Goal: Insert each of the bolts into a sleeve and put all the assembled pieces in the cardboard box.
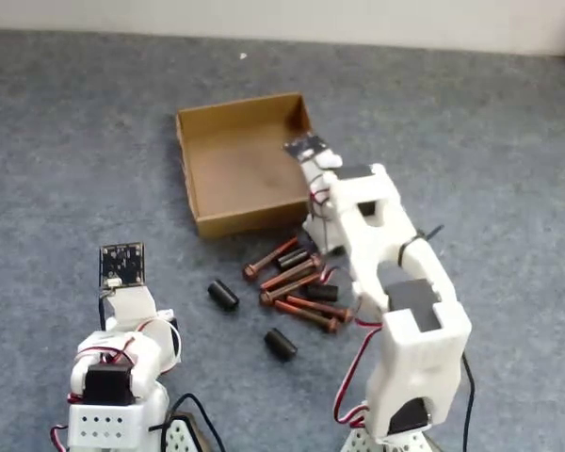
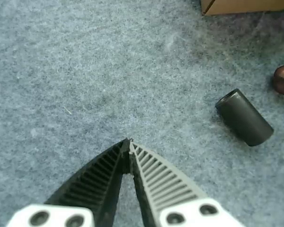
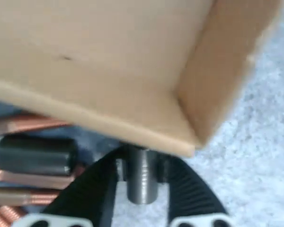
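Left wrist view shows the left gripper [image 2: 128,146], jaws pressed together, well short of the cardboard box [image 2: 246,6], with a loose sleeve [image 2: 244,117] between them. The right gripper [image 3: 141,163] has its jaws pinching another sleeve [image 3: 142,184] just outside the box's near corner. Pairing seems to be the step in hand, and it likely calls for one of the bolts [image 1: 292,280] lying on the carpet before the box, while keeping clear of the box rim.

left arm [image 1: 122,367] is sitting folded back, the left gripper [image 2: 129,158] pressing its jaws together; right arm [image 1: 395,273] is lying outstretched forward, the right gripper [image 3: 141,165] clamping a grey sleeve [image 3: 142,184] between its jaws.
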`<act>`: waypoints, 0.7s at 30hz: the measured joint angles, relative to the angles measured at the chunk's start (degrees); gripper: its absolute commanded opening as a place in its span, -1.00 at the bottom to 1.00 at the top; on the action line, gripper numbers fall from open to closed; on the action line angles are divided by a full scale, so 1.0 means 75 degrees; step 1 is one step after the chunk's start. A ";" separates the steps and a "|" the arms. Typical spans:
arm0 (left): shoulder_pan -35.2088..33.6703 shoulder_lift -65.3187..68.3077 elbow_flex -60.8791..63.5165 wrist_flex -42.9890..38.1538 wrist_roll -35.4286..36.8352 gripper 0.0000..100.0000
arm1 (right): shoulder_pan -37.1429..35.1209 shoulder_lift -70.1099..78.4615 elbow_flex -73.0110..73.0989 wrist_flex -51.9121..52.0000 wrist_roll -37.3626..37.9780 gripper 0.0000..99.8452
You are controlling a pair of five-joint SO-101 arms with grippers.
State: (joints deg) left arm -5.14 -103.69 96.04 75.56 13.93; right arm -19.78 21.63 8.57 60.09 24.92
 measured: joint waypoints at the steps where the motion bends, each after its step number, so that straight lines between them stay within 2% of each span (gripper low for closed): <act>1: 0.0000 0.0000 0.0000 0.0000 0.0000 -0.99 | 0.0094 0.0047 -0.0059 0.0000 0.0000 -0.99; 8: 0.0000 0.0000 0.0000 0.0000 0.0000 -0.99 | 0.0363 -0.0434 0.0047 0.0000 0.0000 -0.99; 16: 0.0000 0.0000 0.0000 0.0000 0.0000 -0.99 | 0.0457 -0.3282 0.1418 0.0715 -0.0059 -0.99; 21: 0.0000 0.0000 0.0000 0.0000 0.0000 -0.98 | 0.0492 -0.5263 0.2719 0.0762 -0.0985 -0.99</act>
State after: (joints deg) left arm -5.14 -103.69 96.04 75.56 13.93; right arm -16.09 -17.85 28.97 65.80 17.54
